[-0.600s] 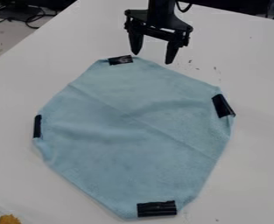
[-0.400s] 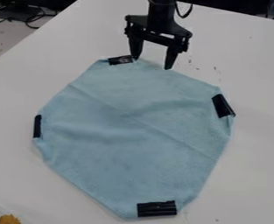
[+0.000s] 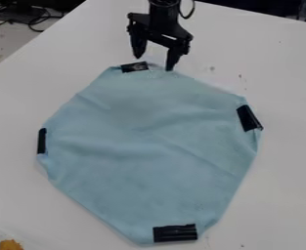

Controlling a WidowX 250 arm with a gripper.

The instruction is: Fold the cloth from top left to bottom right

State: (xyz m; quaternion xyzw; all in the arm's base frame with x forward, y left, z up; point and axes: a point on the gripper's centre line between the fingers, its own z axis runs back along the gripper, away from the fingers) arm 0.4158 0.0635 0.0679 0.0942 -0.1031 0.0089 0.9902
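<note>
At twelve o'clock on the pale counter (image 3: 289, 161), the black pincer (image 3: 154, 63) hangs over the top rim of the blue cloth (image 3: 142, 132) with its two fingers spread apart, the right-hand one in view ending at the cloth's edge. Middle of the counter, the cloth lies spread out and unfolded, lightly creased, with dark patches near twelve (image 3: 135, 67), two (image 3: 249, 118), between five and six (image 3: 175, 233), and nine (image 3: 41, 140). Towards seven o'clock, well apart from the pincer, sits a yellow object (image 3: 10, 244).
</note>
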